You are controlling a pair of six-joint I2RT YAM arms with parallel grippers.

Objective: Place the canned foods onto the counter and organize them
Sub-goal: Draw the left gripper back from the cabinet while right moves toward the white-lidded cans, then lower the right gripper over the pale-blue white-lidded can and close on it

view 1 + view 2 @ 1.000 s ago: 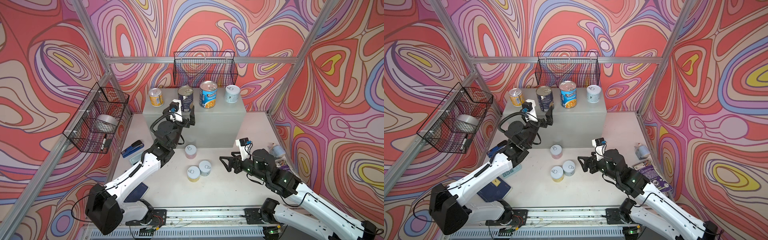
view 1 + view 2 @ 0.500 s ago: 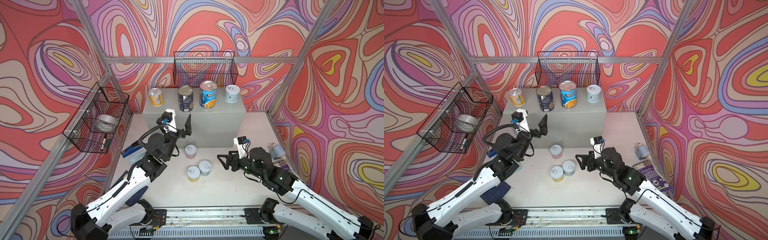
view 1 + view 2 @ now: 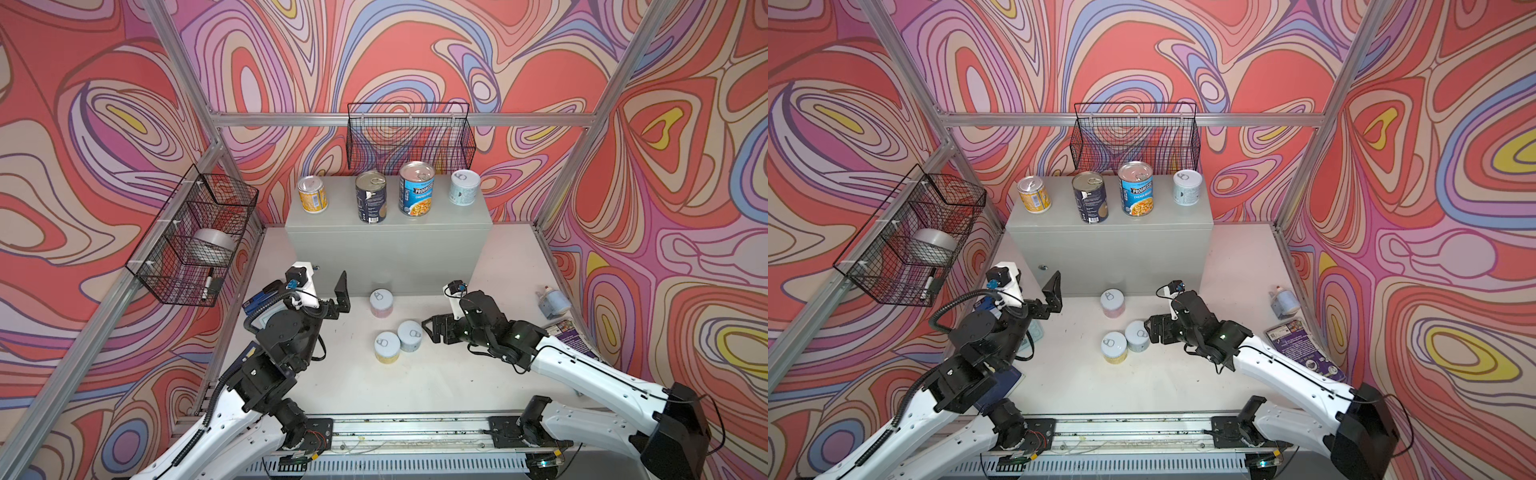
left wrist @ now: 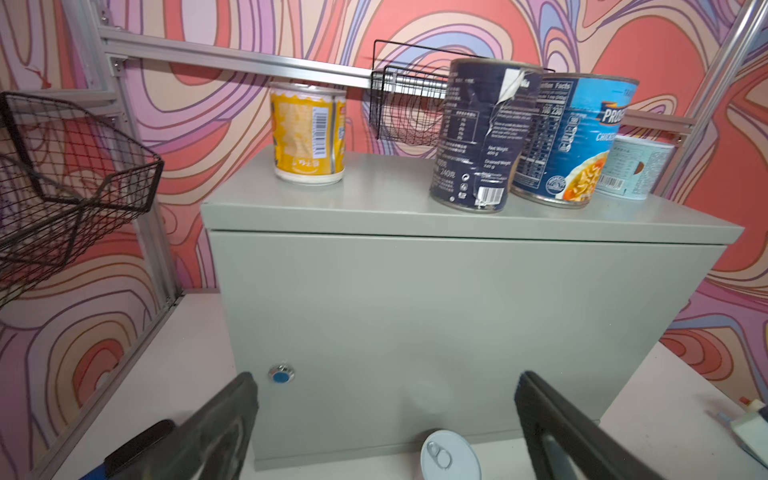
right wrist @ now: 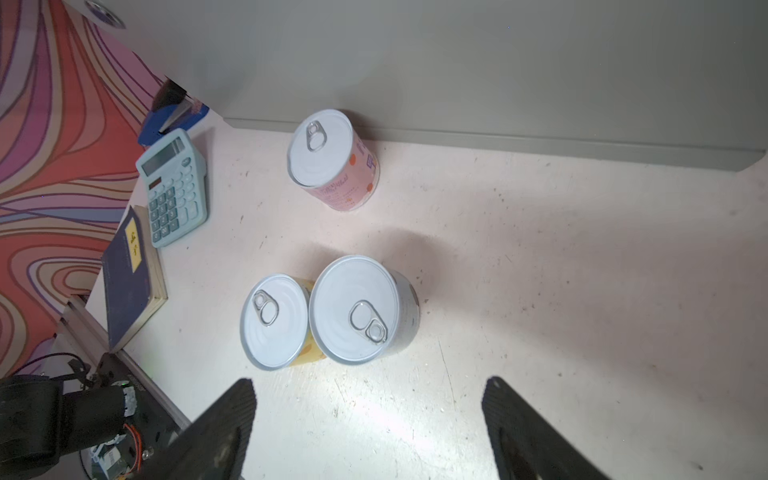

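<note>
Box cans: four stand upright in a row on top of the box (image 3: 386,249): orange-yellow can (image 3: 312,194), navy can (image 3: 370,197), Progresso can (image 3: 416,189), pale-blue can (image 3: 464,188).
Other cans: three stand upright on the surface (image 3: 415,386) in front of the box. The pink can (image 3: 381,303) is near the box front; farther out, the yellow can (image 3: 387,347) touches the second pale-blue can (image 3: 410,336).
Look: all have silver pull-tab lids; the navy label is peeling.
Left arm: bent upward before the box. The left gripper (image 4: 386,386) faces the box front beside the lock (image 4: 281,372), released, spread wide, empty.
Right arm: stretched low over the surface. The right gripper (image 5: 370,390) is just beside the second pale-blue can, jaws apart, grasping nothing.
</note>
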